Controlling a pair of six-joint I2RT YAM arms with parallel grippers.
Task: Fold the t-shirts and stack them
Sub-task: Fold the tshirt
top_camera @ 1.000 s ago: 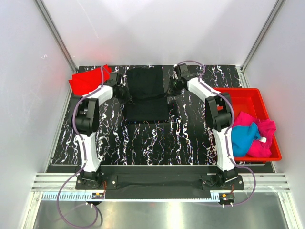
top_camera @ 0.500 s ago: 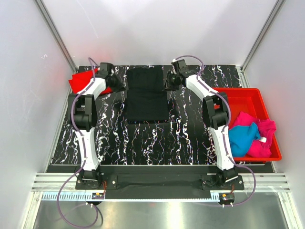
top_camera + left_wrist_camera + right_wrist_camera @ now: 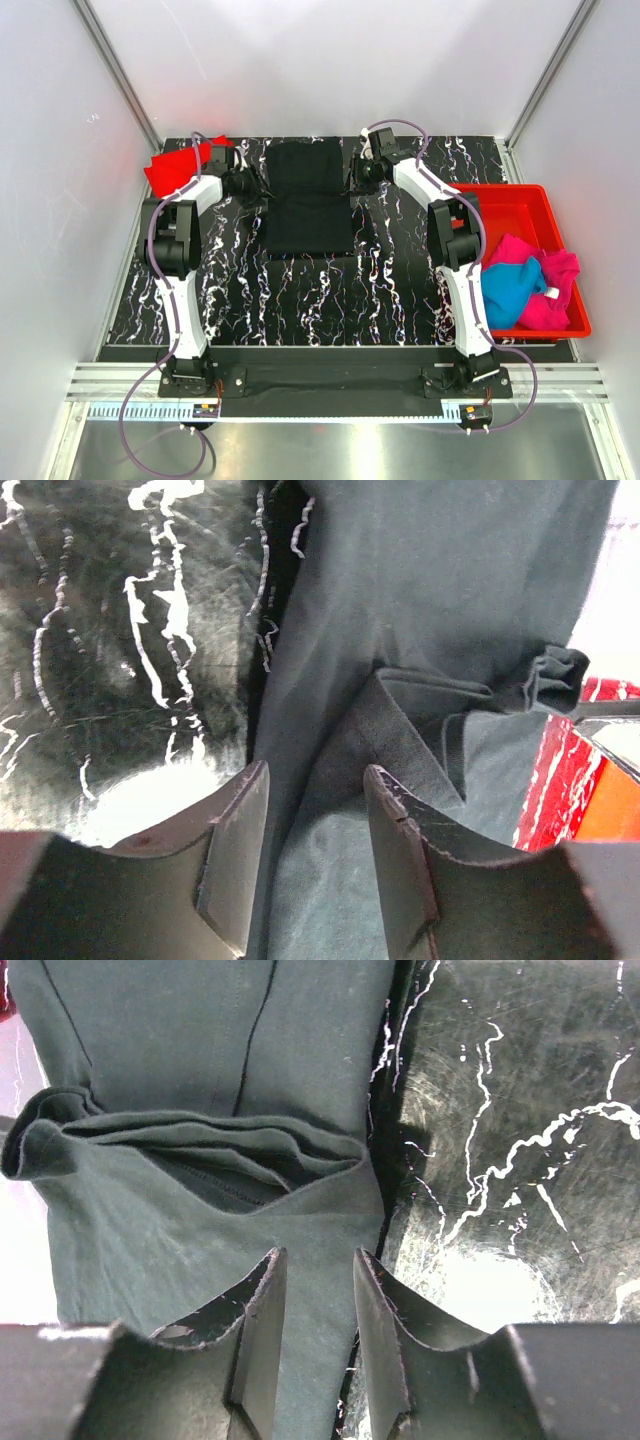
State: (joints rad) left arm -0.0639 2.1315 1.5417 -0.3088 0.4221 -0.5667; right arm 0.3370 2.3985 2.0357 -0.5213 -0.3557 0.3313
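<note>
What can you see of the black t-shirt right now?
The black t-shirt lies flat on the marbled table, at the far middle, folded into a narrow rectangle of soft matte cloth. A crosswise fold with bunched layers shows in both wrist views. The left gripper and right gripper sit open at its side edges.

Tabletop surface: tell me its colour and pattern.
The tabletop is black with white marble-like veining, best seen in the top external view.

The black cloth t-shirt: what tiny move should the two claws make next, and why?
Probably close both on it. The left gripper and right gripper stand open at opposite side edges of the black cloth t-shirt, about halfway along its length, cloth showing inside their jaws, so a pinch could start the fold.
</note>
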